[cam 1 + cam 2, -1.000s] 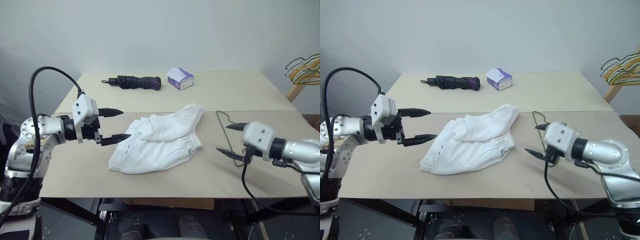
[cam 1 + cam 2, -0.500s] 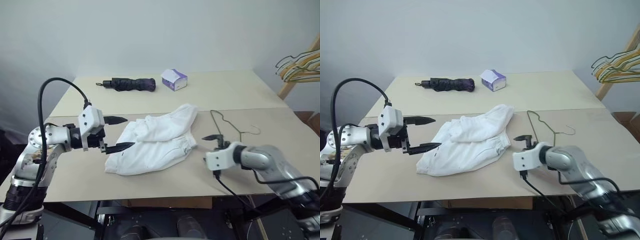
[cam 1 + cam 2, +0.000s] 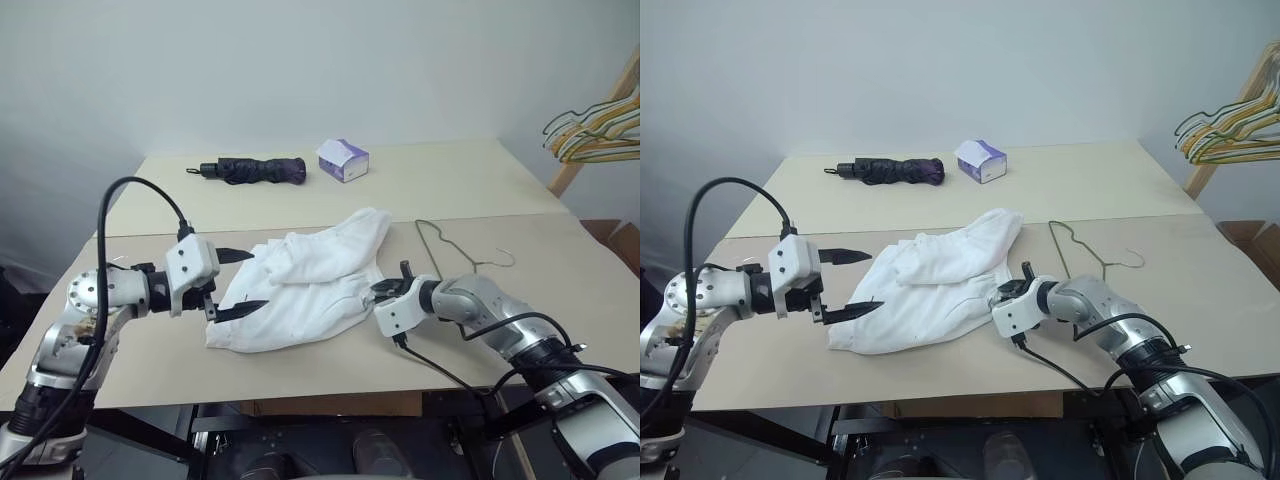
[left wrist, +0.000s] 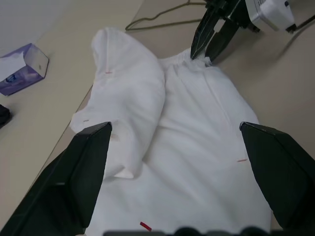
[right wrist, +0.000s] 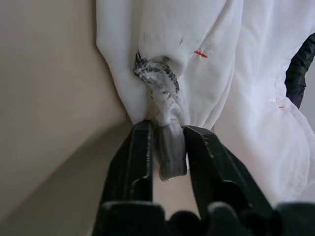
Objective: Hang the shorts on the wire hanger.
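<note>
The white shorts (image 3: 310, 282) lie crumpled in the middle of the table. My right gripper (image 3: 380, 290) is at their right edge, shut on the grey-tipped drawstring end (image 5: 170, 152) that hangs from the waistband. My left gripper (image 3: 258, 280) stands open at the shorts' left edge, one finger above the cloth and one low beside it. In the left wrist view the shorts (image 4: 187, 142) lie between the spread fingers, with the right gripper (image 4: 203, 49) at their far side. The wire hanger (image 3: 427, 243) lies flat on the table just right of the shorts.
A folded dark umbrella (image 3: 250, 169) and a white-and-purple tissue box (image 3: 342, 159) lie on the far half of the table (image 3: 150, 370). A bunch of yellow and dark hangers (image 3: 595, 125) hangs beyond the table's right edge.
My right arm swung left from beside the hanger to the shorts' right edge, and its gripper shut on the drawstring end. My left gripper sank slightly toward the cloth. The camera turned right.
</note>
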Available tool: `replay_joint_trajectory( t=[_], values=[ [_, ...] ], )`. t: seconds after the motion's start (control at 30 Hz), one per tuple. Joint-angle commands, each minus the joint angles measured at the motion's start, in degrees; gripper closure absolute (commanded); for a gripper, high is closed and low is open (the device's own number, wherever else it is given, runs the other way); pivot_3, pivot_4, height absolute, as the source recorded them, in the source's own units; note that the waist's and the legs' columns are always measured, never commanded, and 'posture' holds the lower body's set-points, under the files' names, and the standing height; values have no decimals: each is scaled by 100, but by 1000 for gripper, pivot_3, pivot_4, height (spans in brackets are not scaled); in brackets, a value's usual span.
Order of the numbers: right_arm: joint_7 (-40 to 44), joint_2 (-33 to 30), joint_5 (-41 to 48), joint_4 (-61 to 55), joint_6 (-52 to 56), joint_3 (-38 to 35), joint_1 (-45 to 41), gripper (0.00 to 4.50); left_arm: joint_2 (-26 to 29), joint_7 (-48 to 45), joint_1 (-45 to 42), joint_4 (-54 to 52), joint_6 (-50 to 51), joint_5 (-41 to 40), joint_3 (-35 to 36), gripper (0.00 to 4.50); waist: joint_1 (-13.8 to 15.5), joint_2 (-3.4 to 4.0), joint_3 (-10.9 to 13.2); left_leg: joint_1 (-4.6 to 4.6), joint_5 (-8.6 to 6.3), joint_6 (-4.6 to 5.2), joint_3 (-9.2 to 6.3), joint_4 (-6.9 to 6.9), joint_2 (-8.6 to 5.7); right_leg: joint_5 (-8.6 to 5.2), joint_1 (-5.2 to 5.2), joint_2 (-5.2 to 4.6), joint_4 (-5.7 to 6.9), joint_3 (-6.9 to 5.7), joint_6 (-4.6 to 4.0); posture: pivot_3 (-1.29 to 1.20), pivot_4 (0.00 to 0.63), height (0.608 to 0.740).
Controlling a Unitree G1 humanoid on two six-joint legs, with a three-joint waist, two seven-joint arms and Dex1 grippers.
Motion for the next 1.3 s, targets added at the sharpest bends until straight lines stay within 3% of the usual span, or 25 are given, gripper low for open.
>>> replay_joint_trajectory(
  t=[0.03,0.23,0.37,0.53,0.67,0.77,1.03,1.17,1.3],
  values=[
    [-97,-71,-1,-68,-167,-121,-90,4472,422,-354,251,82,-902,480,-64,0,0,0,0,-1,0,0,0,-1,0,0,-1,0,1,0,0,-233,0,740],
    [-112,-13,33,-135,-67,-169,-54,4472,961,-610,548,541,-2200,1429,-494,0,18,1,0,2,-25,-40,-1,-4,0,-1,-1,0,-1,1,-2,-243,0,740],
    [-138,98,58,-285,119,-223,0,4472,926,-137,283,1246,-2925,2553,-999,0,17,2,0,4,-25,-41,-1,-4,0,-1,0,0,1,0,-2,-255,0,740],
    [-164,89,78,-416,236,-279,63,4472,644,348,-261,2151,-3337,3311,-1486,0,22,11,-6,7,-25,-41,-4,-3,-2,-3,5,0,2,-2,2,-268,0,740],
    [-102,52,147,-554,332,-338,107,4500,254,815,-764,2781,-3396,3756,-1710,872,25,43,-26,28,-25,-41,-9,-3,-3,-26,34,-2,0,-8,42,-286,0,740],
    [-50,27,180,-656,378,-390,156,4500,39,860,-985,3046,-3360,3702,-1736,1803,28,45,-27,67,-27,-43,-26,-5,-5,-38,86,-5,-9,-24,60,-295,0,740],
    [99,-101,297,-862,359,-510,280,4500,-200,836,-1541,3590,-3706,3559,-1826,4405,-50,42,-25,48,-26,-41,-35,-4,-9,-37,79,-6,-21,-36,61,-310,0,740],
    [558,-490,936,-1298,124,-678,472,4500,31,23,-1578,3405,-3969,2765,-1711,4459,-131,41,-25,43,-26,-42,-44,-3,-8,-38,79,-7,-25,-47,62,-318,0,740],
    [1930,-1209,2879,-2144,41,-875,833,4500,427,-1098,-1347,2871,-3767,1347,-1388,4459,-203,40,-24,16,-26,-42,-49,2,-6,-38,66,-8,-28,-59,62,-324,0,740]
  ],
)
